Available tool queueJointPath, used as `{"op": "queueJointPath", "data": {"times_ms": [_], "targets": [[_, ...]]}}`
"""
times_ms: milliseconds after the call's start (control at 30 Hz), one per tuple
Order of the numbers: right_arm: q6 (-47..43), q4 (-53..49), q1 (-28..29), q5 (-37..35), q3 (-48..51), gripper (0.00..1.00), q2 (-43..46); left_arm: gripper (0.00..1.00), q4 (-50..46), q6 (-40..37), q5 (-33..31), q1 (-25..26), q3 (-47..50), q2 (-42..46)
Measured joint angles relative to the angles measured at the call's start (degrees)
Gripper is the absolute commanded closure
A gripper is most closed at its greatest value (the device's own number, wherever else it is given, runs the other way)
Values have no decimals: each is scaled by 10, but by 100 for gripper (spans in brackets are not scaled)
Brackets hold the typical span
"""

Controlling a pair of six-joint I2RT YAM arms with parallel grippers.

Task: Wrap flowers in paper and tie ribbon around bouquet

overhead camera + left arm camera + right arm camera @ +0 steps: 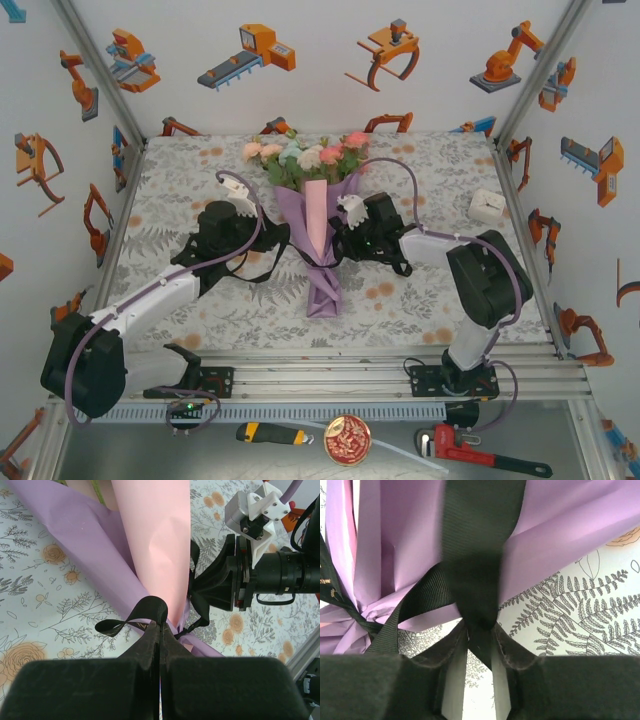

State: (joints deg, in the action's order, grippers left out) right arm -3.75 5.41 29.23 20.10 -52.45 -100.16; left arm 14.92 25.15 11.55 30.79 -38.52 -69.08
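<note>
Now a ribbed black ribbon loop is clamped by the left gripper, its broad band between the right gripper's closing jaws; both arms are bent inward to the smooth purple paper cone, laid on the table.

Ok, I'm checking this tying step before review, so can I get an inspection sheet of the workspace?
Surface: grey floral tablecloth, flat.
Job's things: bouquet lying mid-table in purple paper, blooms far; black ribbon round its neck.
Clutter: white box far right; knife, tin, wrench on the near shelf.
Grippers: left pincer shut on a ribbon loop; right pincer has ribbon between narrow jaws, grip unclear.
Cables: purple-grey cables loop over both arms.
Surroundings: white walls with robot pictures.
</note>
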Motion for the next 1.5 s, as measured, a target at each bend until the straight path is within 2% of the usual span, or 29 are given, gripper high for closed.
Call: {"op": "queueJointPath", "data": {"times_ms": [100,500,667,800,1033,1300,1367,1433,1500], "targets": [[-1,-7,0,-5,1,100,14,100,-2,0,-3,0,0,1],[-4,-57,0,-72,14,100,268,100,-82,-45,-50,0,0,114],[-5,-84,0,-103,2,100,310,100,-106,-65,-63,0,0,140],[4,-94,0,-98,-12,100,315,100,-107,-73,-58,0,0,153],[59,-79,41,-56,-70,100,247,100,-108,-97,-30,18,5,169],[118,-46,137,-21,-219,99,47,100,-111,-125,-14,45,24,208],[137,-48,156,-12,-265,83,-9,100,-111,-127,-12,46,28,212],[158,-57,167,-1,-302,74,-51,100,-111,-129,-12,48,33,215],[169,-73,172,0,-322,69,-72,100,-111,-132,-13,48,36,215]]}}
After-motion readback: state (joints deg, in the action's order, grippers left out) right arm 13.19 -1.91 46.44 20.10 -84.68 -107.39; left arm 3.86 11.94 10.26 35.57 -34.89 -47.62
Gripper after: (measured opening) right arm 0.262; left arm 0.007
